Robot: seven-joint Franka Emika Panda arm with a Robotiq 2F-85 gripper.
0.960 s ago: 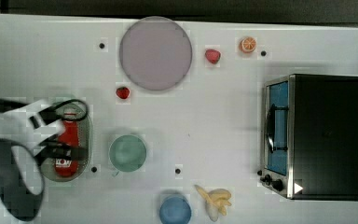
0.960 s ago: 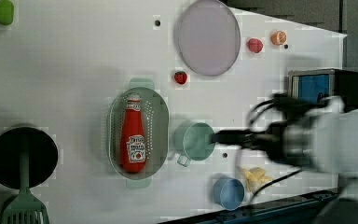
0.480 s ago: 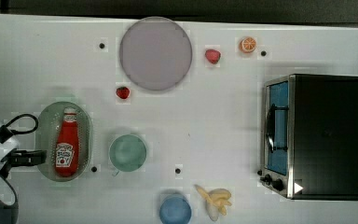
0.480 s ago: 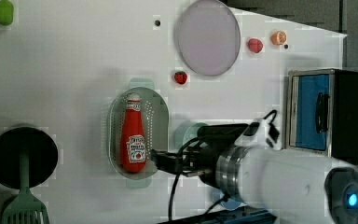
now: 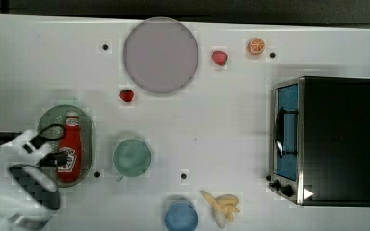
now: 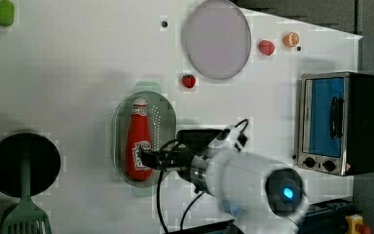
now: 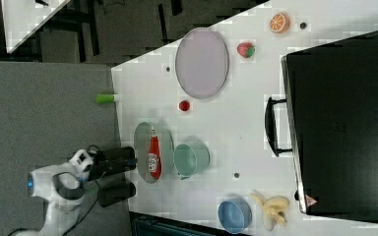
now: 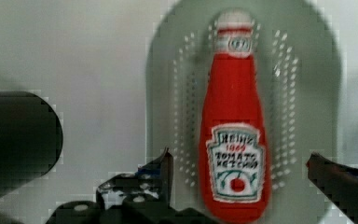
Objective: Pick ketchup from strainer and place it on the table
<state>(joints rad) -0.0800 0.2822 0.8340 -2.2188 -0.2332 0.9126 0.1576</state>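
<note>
The ketchup (image 5: 71,144) is a red bottle with a white cap, lying flat in the pale green strainer (image 5: 89,126) on the white table (image 5: 221,120). My gripper (image 5: 60,159) hangs over the bottle's label end, coming in from the top view's left. In the wrist view the gripper (image 8: 238,159) is open, one dark finger (image 8: 161,170) on each side of the ketchup (image 8: 233,107), apart from it. The left view shows the gripper (image 6: 148,158) at the lower part of the ketchup (image 6: 137,136) inside the strainer (image 6: 167,114). The ketchup (image 7: 153,152) also lies in the strainer (image 7: 142,137) in the right view.
A green cup (image 5: 132,157) stands just beside the strainer on the top view's right. A grey plate (image 5: 160,54), two strawberries (image 5: 126,95), an orange slice (image 5: 257,46), a blue cup (image 5: 180,216), bananas (image 5: 221,207) and a toaster oven (image 5: 327,139) lie around. A black pan (image 6: 23,163) sits at the left view's left.
In the left view the arm has swung from beside the green cup toward the strainer, and its fingers now reach the bottle's label end. The ketchup has not moved. The gripper stays open.
</note>
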